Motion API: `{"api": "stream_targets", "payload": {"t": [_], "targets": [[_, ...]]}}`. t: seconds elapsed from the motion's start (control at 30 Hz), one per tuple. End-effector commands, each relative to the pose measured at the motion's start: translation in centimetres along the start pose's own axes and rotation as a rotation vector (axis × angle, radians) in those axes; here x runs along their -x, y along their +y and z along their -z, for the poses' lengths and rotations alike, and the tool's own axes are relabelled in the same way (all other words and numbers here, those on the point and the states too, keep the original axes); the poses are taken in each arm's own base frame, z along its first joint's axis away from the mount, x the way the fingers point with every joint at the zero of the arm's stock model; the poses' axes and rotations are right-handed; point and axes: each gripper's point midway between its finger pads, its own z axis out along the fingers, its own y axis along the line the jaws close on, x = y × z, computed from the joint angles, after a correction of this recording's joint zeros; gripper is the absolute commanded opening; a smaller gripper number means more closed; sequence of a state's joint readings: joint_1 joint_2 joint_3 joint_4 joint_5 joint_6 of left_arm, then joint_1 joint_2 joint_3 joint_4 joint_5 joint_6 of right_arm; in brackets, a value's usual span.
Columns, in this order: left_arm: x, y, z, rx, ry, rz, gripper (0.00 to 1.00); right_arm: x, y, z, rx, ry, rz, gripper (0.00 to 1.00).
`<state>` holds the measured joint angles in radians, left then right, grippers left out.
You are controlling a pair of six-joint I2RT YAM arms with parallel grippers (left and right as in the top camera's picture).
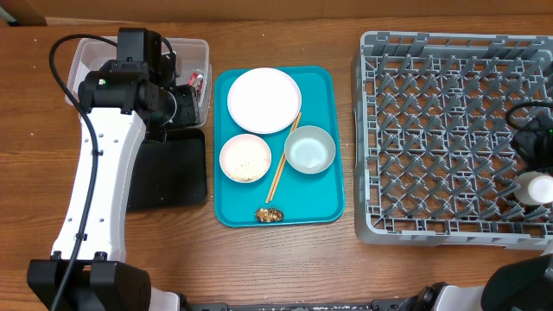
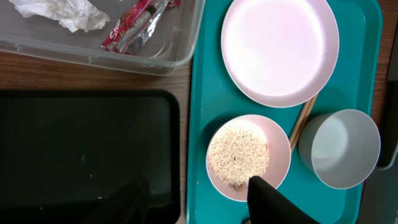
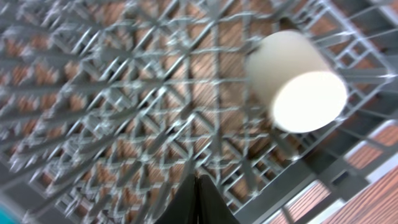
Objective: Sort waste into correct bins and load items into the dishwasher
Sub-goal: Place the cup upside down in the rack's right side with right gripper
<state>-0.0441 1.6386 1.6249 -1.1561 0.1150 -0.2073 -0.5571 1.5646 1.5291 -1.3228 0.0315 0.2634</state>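
My left gripper (image 2: 196, 183) is open and empty. It hangs over the gap between the shallow black tray (image 2: 87, 149) and the teal tray (image 2: 202, 93). One finger is by the rice bowl (image 2: 247, 155). The clear tub (image 2: 155, 59) holds the red-and-white wrapper (image 2: 134, 25) and crumpled white paper (image 2: 62, 12). The white plate (image 1: 263, 99), pale bowl (image 1: 309, 149), chopsticks (image 1: 282, 157) and brown scrap (image 1: 269, 214) lie on the teal tray. My right gripper (image 3: 198, 186) is shut and empty over the grey dish rack (image 1: 449, 138). The white cup (image 3: 298, 81) lies in the rack.
The left arm (image 1: 99, 164) crosses over the black tray and part of the tub. Bare wooden table (image 1: 285, 268) runs along the front and between the teal tray and the rack. The right wrist view is blurred.
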Motion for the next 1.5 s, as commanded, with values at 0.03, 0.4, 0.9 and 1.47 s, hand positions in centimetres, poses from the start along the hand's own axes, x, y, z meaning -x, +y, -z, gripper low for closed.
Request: {"api": "stream_targets", "payload": {"t": [0.03, 0.4, 0.9, 1.47], "targets": [[0.4, -0.1, 0.8, 0.004, -0.028, -0.007, 0.53, 0.4, -3.6, -1.5, -0.084, -0.005, -0.101, 0.04], [0.4, -0.1, 0.8, 0.003, -0.028, -0.006, 0.54, 1.5, -7.2, -3.2, -0.1, -0.034, -0.223, 0.04], [0.4, -0.1, 0.8, 0.004, -0.025, -0.006, 0.54, 2.6, -7.3, -7.5, -0.118, 0.017, -0.233, 0.04], [0.0, 0.0, 0.8, 0.007, -0.011, -0.004, 0.54, 5.3, -6.7, -6.3, -0.108, 0.0, -0.231, 0.37]]}}
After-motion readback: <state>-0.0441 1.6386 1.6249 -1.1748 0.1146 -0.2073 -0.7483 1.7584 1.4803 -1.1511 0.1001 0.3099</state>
